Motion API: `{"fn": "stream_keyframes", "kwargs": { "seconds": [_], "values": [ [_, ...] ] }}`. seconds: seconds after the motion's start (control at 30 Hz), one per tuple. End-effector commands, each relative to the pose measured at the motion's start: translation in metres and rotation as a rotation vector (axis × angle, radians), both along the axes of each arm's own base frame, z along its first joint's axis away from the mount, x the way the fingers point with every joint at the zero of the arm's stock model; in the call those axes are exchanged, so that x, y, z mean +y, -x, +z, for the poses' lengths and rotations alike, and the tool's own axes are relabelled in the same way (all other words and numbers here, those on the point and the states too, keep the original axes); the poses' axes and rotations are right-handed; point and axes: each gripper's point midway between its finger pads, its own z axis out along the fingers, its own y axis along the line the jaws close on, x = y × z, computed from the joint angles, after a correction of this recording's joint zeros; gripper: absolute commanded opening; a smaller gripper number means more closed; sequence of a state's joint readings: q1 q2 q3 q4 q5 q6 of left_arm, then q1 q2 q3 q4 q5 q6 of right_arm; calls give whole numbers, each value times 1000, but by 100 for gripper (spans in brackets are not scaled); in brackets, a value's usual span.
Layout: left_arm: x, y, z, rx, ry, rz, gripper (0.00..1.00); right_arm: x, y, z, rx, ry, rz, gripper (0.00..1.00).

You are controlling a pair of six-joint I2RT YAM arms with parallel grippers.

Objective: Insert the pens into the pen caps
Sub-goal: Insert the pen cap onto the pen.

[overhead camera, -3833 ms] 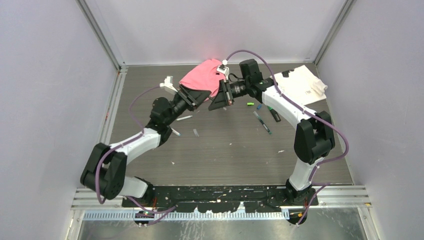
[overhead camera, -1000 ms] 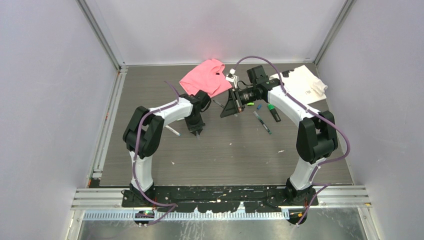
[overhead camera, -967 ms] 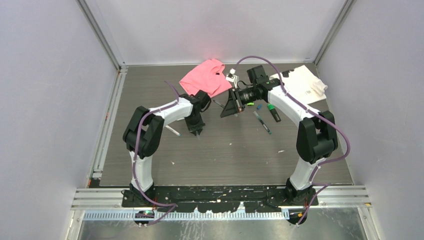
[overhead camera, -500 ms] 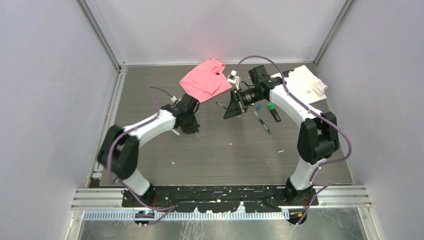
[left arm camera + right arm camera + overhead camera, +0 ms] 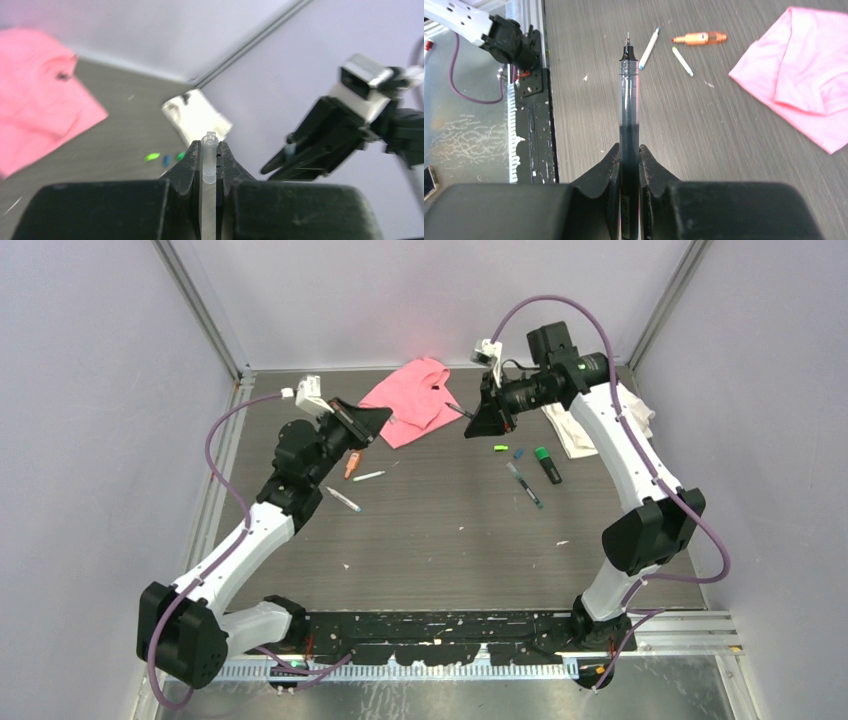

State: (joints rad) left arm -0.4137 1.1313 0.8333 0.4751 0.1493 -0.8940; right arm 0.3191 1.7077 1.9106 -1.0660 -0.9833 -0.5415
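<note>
Work is only starting: an orange pen and white pens are lying loose on the table at left. Above them the left tool is pinching a clear cap. It is facing the right tool, which is clamping a dark pen well apart from it. A green cap and a blue cap are waiting farther right.

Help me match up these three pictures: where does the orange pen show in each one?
Top view: the orange pen lies left of centre, below and left of the pink cloth.
Left wrist view: the pen is not in it.
Right wrist view: the pen is at the top, right of centre, left of the cloth.
Shared landmark: the pink cloth, also at the left edge of the left wrist view.
</note>
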Motion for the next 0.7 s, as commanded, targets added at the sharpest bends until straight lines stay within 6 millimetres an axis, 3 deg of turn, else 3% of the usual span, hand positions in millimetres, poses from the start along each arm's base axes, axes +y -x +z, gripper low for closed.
{"fn": "stream_keyframes", "kwargs": {
  "seconds": [0.0, 0.1, 0.27, 0.43, 0.67],
  "values": [
    [3, 26, 99, -327, 200, -88, 1, 16, 16, 45, -86, -108, 62, 1],
    [10, 31, 126, -406, 333, -98, 1, 27, 25, 58, -100, -138, 79, 1],
    [11, 34, 151, -461, 428, -138, 1, 44, 46, 76, -110, -174, 110, 1],
    [6, 37, 164, -482, 445, -168, 1, 60, 43, 93, -49, -234, 42, 1],
    [-2, 40, 167, -478, 458, -190, 1, 72, 37, 110, -6, -303, 16, 1]
  ]
}}
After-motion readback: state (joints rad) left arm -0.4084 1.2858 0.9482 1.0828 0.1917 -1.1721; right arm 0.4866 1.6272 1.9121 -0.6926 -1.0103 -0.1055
